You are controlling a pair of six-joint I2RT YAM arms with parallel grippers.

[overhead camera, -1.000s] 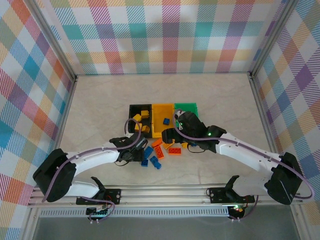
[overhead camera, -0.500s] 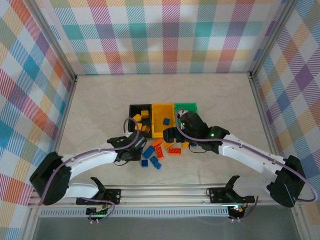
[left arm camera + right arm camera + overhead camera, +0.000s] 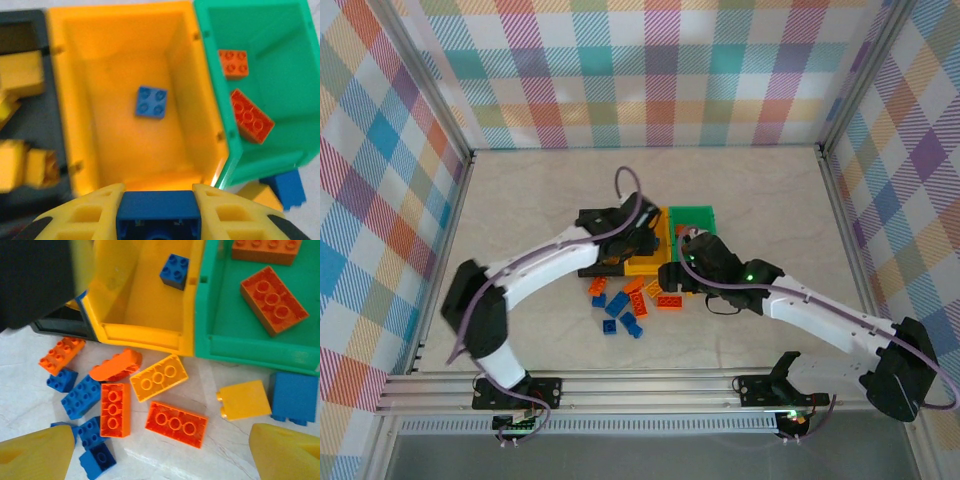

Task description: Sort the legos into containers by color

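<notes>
**Left hand** (image 3: 159, 209): closed on a blue brick (image 3: 159, 220). Its fingers (image 3: 85, 217) are yellow plastic with open, ribbed cells. The smooth, glossy brick spans the gap from finger to finger, so its long axis lies across the hand.

Just ahead of this hand stands the yellow bin (image 3: 187, 95), a smooth-walled rectangular tub whose long axis points away from the hand. One blue square brick (image 3: 151, 102) lies flat in it, studs up. To the hand's right, and touching the yellow bin, is the green bin (image 3: 295, 125). It holds two orange-red bricks (image 3: 251, 116), the nearer one lying diagonally. To the hand's left is the black bin (image 3: 47, 130), which holds yellow bricks (image 3: 20, 75).

**Right hand** (image 3: 160, 455): open, its fingers (image 3: 35, 455) set wide apart above the pale, marble-veined desk (image 3: 225, 450).

Loose bricks lie between and ahead of these fingers:
- An orange-red oblong (image 3: 176, 424) lies nearly across the hand.
- A second oblong (image 3: 115, 410) points away from the hand.
- A yellow oblong (image 3: 159, 377) sits diagonally, near the yellow bin's front wall.
- Blue pieces (image 3: 82, 396) cluster to the left.
</notes>
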